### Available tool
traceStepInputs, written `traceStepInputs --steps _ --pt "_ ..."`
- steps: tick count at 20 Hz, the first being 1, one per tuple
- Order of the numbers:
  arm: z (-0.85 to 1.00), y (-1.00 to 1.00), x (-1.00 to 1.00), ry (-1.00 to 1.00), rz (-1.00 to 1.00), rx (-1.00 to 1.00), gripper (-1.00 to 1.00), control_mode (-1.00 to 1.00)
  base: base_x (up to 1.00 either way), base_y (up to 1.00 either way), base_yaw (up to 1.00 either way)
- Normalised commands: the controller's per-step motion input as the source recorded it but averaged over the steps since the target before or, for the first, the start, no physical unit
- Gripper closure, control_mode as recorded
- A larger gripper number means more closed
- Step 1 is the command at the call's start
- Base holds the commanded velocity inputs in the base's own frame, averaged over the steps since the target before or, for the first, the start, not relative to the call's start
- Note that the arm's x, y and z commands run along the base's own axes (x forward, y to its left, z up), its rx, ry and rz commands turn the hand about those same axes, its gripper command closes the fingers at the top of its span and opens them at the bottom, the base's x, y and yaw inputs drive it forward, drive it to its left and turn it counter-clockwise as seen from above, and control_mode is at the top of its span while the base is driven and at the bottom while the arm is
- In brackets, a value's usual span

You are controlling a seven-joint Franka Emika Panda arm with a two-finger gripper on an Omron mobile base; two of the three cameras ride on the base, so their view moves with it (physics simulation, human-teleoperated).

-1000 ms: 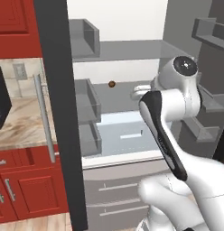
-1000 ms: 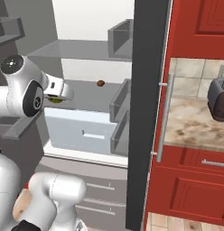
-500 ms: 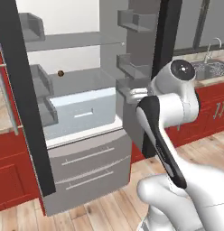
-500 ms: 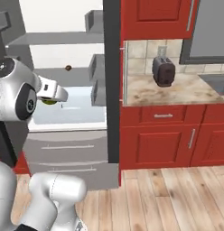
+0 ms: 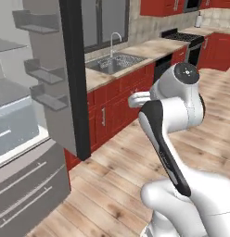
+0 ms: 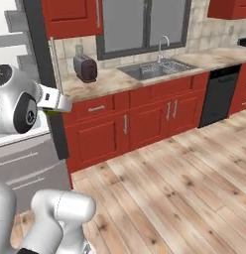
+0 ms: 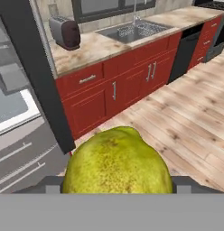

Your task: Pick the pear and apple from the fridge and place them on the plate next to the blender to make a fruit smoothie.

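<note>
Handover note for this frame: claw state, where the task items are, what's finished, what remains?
Claw: shut on the yellow-green rounded pear, held up in front of the arm.
Tall dark grey fridge: door open, at the left of the left base view.
Done: pear is out of the fridge.
Left: set the pear on the plate by the blender, then fetch the apple and place it there too. Plate, blender and apple can't be located from these views.

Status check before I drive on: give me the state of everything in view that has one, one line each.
pear: held in the gripper, off the shelves
gripper: jaws shut on the pear
fridge: door open
fridge drawer: shut
red cabinets: doors shut
toaster: upright on the counter
faucet: no water visible
</note>
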Motion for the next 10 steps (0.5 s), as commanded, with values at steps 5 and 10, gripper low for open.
traceStepInputs --steps 5,10 --pt "0.00 0.00 0.00 0.00 0.00 0.00 1.00 1.00 0.07 -0.86 -0.61" --pt "0.00 0.00 0.00 0.00 0.00 0.00 1.00 1.00 0.48 -0.79 -0.49"
